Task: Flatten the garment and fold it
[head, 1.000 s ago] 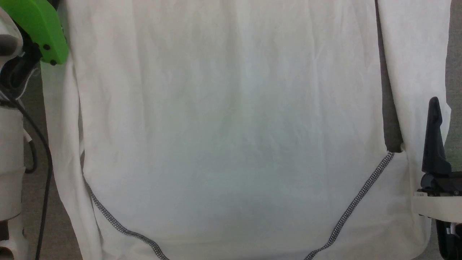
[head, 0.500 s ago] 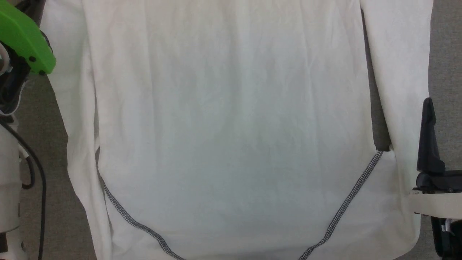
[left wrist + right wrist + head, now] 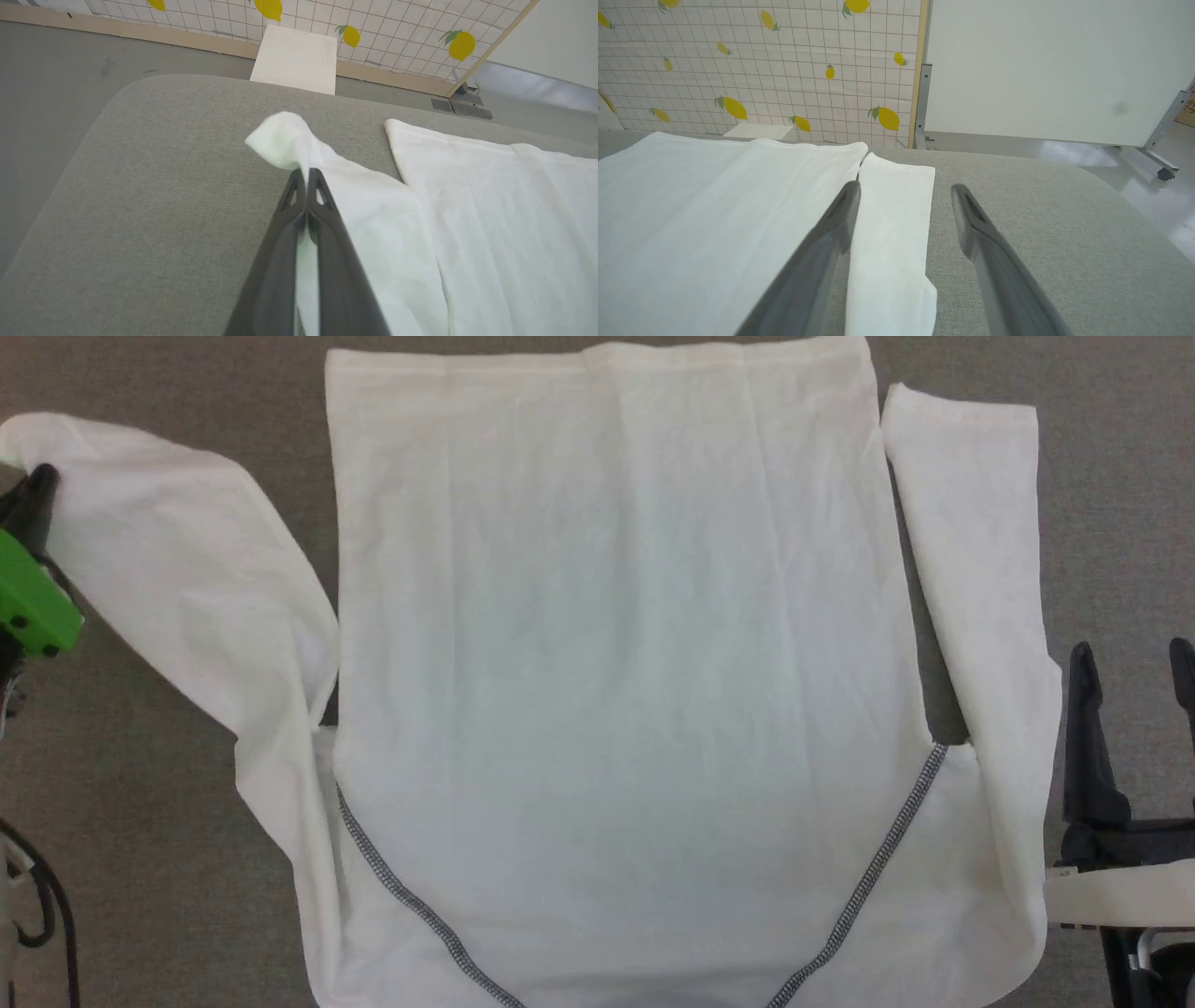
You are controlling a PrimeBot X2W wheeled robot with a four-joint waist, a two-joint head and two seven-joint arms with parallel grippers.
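White soft-fabric long-sleeved shirt (image 3: 616,644) with dark grey zigzag stitching along its diagonal shoulder seams, spread out on a grey fabric-covered table top (image 3: 140,859). Shoulder end nearest the robot, hem at the far edge. Body panel lying smooth, with only faint creases.

Right sleeve (image 3: 980,569) laid straight, just beside the body, cuff near the hem. Left sleeve (image 3: 187,588) angled outward, away from the body, its cuff apparently lifted a little off the surface.

Left gripper (image 3: 307,173), two long dark fingers, pinched fully together on that cuff, with a tuft of white cloth poking past the tips. Right gripper (image 3: 1133,653) spread wide with nothing in it, hovering just outside the right sleeve.

Beyond the table, a white rigid box (image 3: 295,58) against a lemon-print gridded wall (image 3: 761,70), well apart from the cloth.

Judged from this: flattening close to finished, the left sleeve being the one part not yet lying straight. No fold made so far. Left to do: bringing both sleeves in and doubling the body over.
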